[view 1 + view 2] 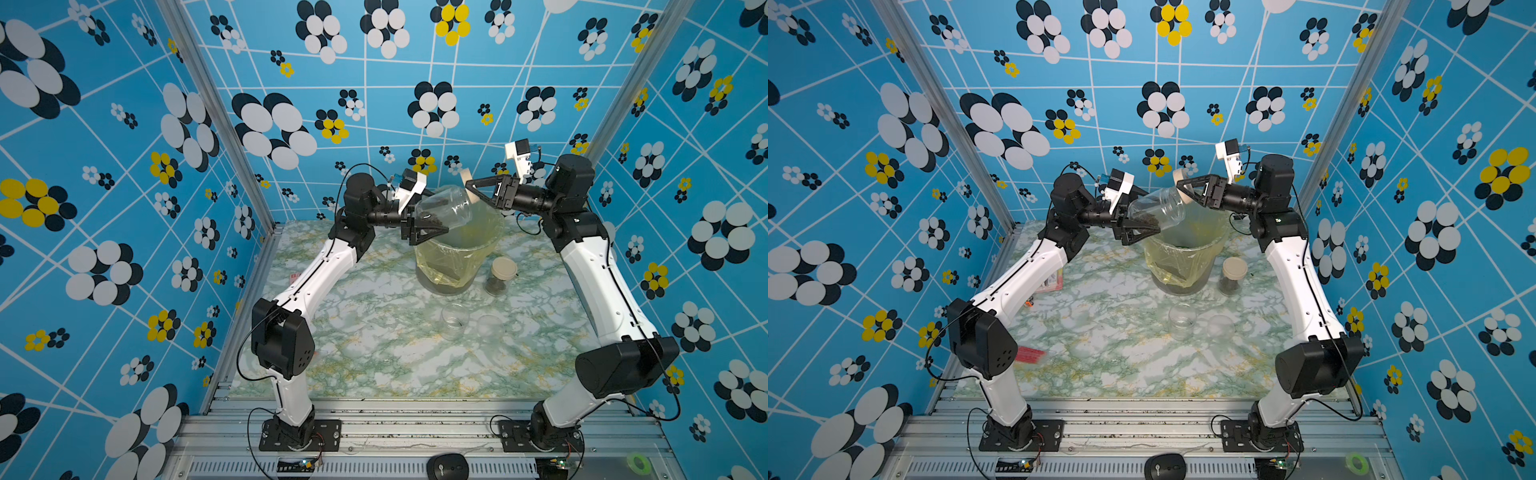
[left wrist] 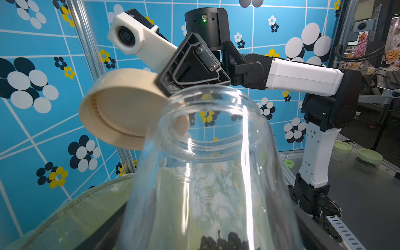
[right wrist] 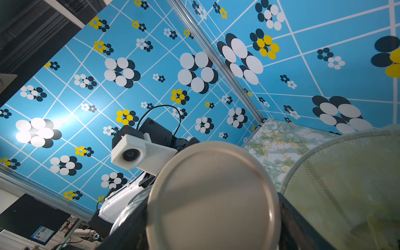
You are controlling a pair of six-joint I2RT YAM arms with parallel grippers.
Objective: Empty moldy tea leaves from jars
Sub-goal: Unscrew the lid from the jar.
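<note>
Tilted open jar [image 1: 1160, 206] in left gripper [image 1: 1144, 230]; beige lid [image 2: 121, 108] pinched by right gripper [image 1: 1183, 190].
Dark crumbly tea leaves [image 2: 225, 240] show in left wrist view, not right.

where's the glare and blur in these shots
Left wrist view: a glare streak runs down the held jar. Right wrist view: a hotspot on the wall; the lid, near the lens, is soft. Both top views: the lidless jar on the table hardly shows.
</note>
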